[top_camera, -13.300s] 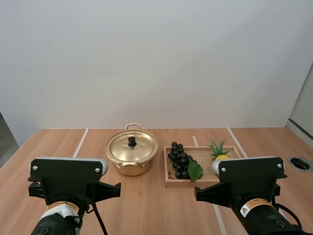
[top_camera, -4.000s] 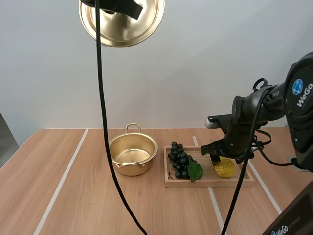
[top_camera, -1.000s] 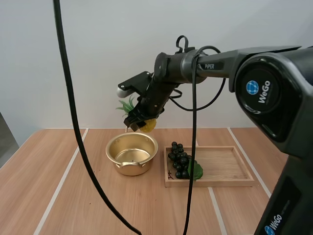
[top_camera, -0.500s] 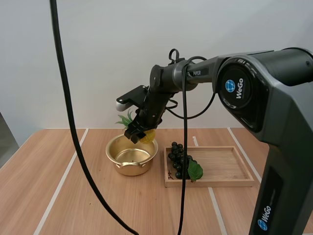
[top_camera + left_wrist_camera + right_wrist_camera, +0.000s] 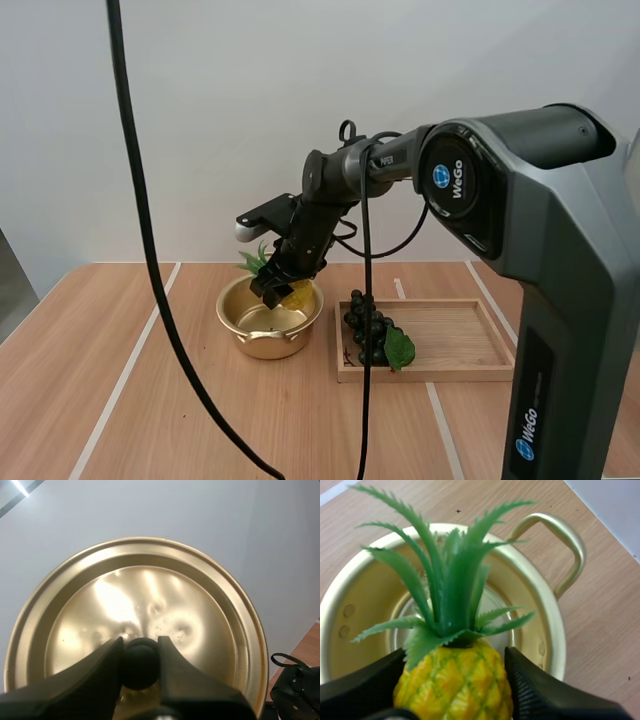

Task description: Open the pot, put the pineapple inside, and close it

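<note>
Right arm [image 5: 500, 170] comes in from the right edge of the high view, stretches toward the middle and bends down at the wrist, so the right gripper [image 5: 283, 287] sits left of centre, pointing down. Its fingers [image 5: 537, 692] are clamped on the sides of the pineapple [image 5: 455, 680]. Left gripper [image 5: 140, 650] pinches the black knob [image 5: 140, 666] of the lid [image 5: 135, 595] between both tips.

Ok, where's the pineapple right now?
In the high view, the pineapple is pinched in the right gripper jaws just over the open pot, left of the wooden tray.
</note>
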`<state>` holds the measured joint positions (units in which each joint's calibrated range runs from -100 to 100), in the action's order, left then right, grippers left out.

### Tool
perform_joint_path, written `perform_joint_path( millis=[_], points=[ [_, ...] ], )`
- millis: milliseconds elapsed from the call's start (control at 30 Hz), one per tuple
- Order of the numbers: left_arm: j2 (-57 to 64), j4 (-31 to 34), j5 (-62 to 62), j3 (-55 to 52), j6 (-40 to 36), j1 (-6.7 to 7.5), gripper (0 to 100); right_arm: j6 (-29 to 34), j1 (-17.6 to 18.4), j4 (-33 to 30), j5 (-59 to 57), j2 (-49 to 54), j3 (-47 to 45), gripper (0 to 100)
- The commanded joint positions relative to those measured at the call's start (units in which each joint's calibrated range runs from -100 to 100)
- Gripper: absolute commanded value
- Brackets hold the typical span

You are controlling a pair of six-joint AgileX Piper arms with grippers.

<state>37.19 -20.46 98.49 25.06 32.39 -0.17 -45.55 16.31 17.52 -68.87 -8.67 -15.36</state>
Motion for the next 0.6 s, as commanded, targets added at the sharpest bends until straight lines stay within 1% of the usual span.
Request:
perform_joint_path(
  millis=[0, 333, 567],
  points=[
    [-0.26, 0.08, -1.14, 0.25, -0.36, 0.13, 0, -0.72, 0.00, 0.68, 0.56, -0.71, -0.53, 0],
    [-0.28, 0.08, -0.93, 0.25, -0.36, 0.13, 0, -0.72, 0.00, 1.07, 2.19, -4.79, -1.12, 0],
    [-0.28, 0.08, 0.81, 0.25, -0.36, 0.13, 0, -0.72, 0.00, 1.41, 2.37, -5.02, -1.12, 0]
  ],
)
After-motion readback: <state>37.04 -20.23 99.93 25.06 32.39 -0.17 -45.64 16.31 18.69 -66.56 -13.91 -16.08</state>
